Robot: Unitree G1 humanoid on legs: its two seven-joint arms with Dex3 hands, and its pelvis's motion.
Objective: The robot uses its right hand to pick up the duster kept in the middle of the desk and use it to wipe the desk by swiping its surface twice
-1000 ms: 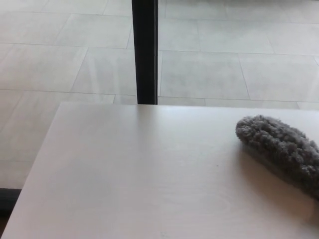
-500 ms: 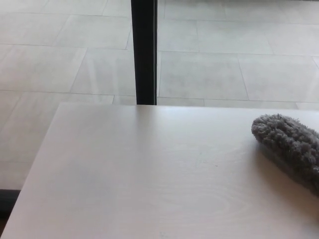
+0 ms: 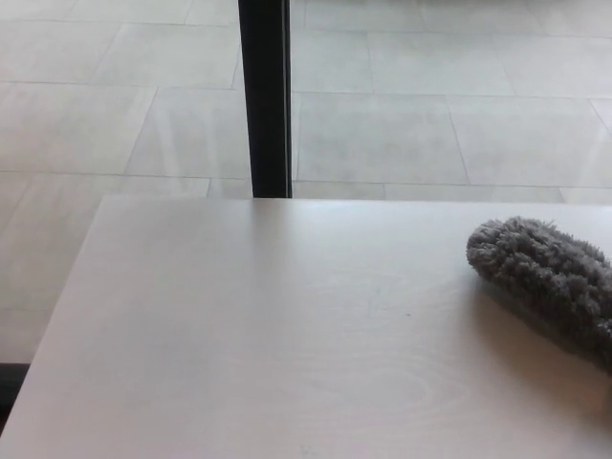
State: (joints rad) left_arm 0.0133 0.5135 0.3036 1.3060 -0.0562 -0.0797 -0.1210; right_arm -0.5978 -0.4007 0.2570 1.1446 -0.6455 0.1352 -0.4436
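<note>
Neither robot hand shows in the head view, so how far either is open, and whether it holds anything, cannot be told. The right robot hand would come in from the right of the frame, and that is the side where the task's thing lies, so by the layout alone the right arm looks the nearer one.

The duster (image 3: 547, 284) sits at the middle right of the frame, its grey shaggy pile up, resting on the bench (image 3: 258, 344). Its long axis runs on a slant from its rounded end at centre right down toward the lower right, where the frame's edge cuts it off; any handle there is out of sight. Whether it is being held beyond that edge cannot be seen. My judgement is that the coming move turns on this slant: a swipe toward the bare left part of the bench would carry the duster broadside across the pale wood.

Counted: one duster, one bench, no robot hand. Beyond the bench's far edge, one dark upright post (image 3: 265, 96) stands in the upper middle of the frame, against a floor of pale tiles (image 3: 430, 124).
</note>
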